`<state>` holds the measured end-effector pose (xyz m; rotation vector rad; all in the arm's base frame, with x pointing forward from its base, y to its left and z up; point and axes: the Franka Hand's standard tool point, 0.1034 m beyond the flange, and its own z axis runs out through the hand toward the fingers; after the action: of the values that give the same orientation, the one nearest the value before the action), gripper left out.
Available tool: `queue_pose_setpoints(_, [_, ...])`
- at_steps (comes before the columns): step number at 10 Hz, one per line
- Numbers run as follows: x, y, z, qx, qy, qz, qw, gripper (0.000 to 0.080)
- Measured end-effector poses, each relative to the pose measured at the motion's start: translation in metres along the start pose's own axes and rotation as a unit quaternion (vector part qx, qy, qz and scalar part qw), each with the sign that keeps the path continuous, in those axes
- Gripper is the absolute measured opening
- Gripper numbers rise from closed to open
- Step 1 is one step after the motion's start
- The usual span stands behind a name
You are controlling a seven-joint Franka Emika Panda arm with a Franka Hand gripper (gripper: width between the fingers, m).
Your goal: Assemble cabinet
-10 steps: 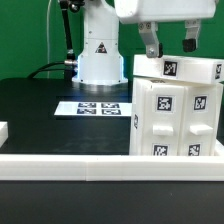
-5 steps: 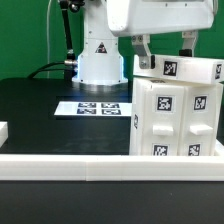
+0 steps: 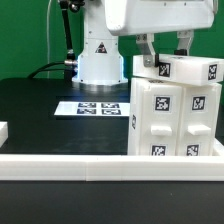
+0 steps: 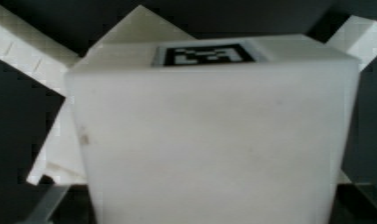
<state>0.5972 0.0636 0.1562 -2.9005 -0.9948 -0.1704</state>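
the gripper [image 3: 165,57] sits over the top piece of the cabinet [image 3: 172,115], fingers either side of it; firm clamping cannot be confirmed. the cabinet stands at the exterior view's right, just behind the border rail [image 3: 80,165]. risk: an off-centre grip may tilt or shift the top piece. black table [image 3: 40,110]; green backdrop.

The gripper [image 3: 166,50] sits lower than a second ago, its fingers [image 3: 148,48] now down at the top piece [image 3: 185,68] of the cabinet [image 3: 175,115], and they stand closer together. That top piece has shifted slightly toward the exterior view's left.
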Motion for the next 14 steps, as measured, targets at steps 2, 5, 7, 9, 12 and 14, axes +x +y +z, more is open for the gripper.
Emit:
queue_pose_setpoints(2, [0.0000,0.0000,0.0000,0.000,0.000,0.028,1.000,0.0560])
queue_pose_setpoints(5, [0.0005,-0.0008,0.0000,0.001,0.000,0.140,0.990,0.0560])
queue_pose_setpoints(7, [0.0011,-0.0014,0.0000,0.001,0.001,0.240,0.971,0.0560])
queue_pose_setpoints(9, [0.0014,-0.0019,0.0005,-0.005,0.014,0.356,0.935,0.0560])
queue_pose_setpoints(12, [0.0034,-0.0022,0.0007,-0.003,0.030,0.494,0.869,0.0561])
queue_pose_setpoints(14, [0.0059,-0.0039,0.0007,0.005,0.035,0.591,0.806,0.0561])
